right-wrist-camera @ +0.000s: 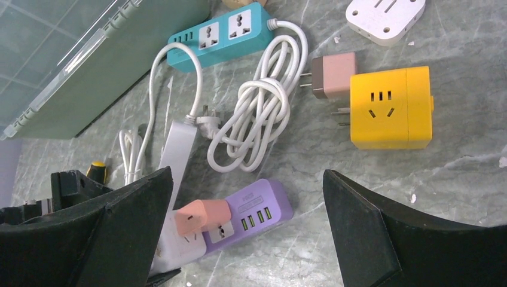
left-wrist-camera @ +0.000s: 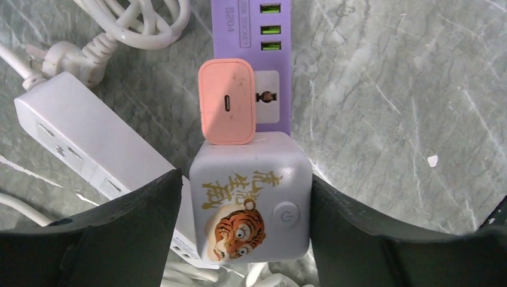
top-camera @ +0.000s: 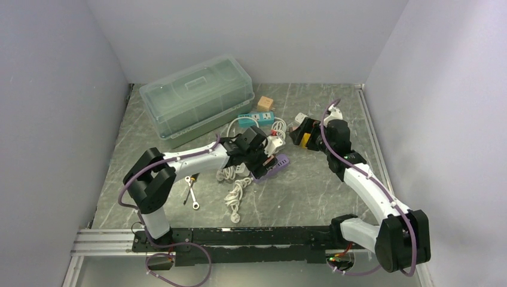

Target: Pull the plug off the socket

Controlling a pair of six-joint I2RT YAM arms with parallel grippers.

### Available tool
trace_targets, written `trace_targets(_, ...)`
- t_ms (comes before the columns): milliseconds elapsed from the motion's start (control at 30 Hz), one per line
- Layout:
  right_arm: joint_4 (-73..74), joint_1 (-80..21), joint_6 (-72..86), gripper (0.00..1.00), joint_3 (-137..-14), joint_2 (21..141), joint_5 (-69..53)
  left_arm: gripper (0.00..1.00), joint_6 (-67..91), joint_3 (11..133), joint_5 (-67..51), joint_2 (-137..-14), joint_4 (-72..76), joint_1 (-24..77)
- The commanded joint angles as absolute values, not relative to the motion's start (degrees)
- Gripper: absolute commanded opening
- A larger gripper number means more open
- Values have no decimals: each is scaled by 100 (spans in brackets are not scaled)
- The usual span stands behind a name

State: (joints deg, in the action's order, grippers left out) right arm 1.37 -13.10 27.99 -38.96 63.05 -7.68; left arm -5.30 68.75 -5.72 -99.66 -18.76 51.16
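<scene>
1. Finds the pink plug (left-wrist-camera: 226, 101) not yet pulled, butting against the white tiger cube (left-wrist-camera: 251, 203) over the purple strip (left-wrist-camera: 272, 36), mid-table.
2. Has the left gripper (left-wrist-camera: 245, 179) spread around that cube, with no clear pinch.
3. Has the right gripper (right-wrist-camera: 246, 173) wide apart and empty, off to the side.
4. Leaves the whole job, by the look of it: clamp, brace, pull free.

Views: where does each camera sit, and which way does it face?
Top: above, behind the bases, facing down at the table; left arm, right arm show.
Left wrist: on the left arm, facing down at the tiger cube between its fingers.
Right wrist: on the right arm, facing down across the table; fingers show.
Wrists share: pink plug, purple strip.
</scene>
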Motion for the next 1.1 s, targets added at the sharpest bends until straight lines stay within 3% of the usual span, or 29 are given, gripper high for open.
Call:
trace_targets(0,-27,-1249,2698,100,-3995,6151,-785,67,-646,7234,-401,-10052,-2127,5160)
trace_targets(100,185,-1239,2670,100,-4061,6124,-782,48,-750,7174,-602,-10009,-2242,5176)
trace_targets(267,608,-1229,2523,100,-4066,5905,-790,23,-948,6878,-1226,-9587,-2419,5300)
trace_targets(533,1132,-1239,2637,100,-3525,5661,-1725,0,-831,6471,-1556,-8677,-2956,5319)
trace_targets(867,447,-1327,4086,100,-2298,5442,-3107,0,-90,5860,-988,-7971,-2585,5317)
trace_targets(1067,127,-1453,4847,100,-1984,5239,-2916,0,486,5755,-1009,-7698,-2092,5309)
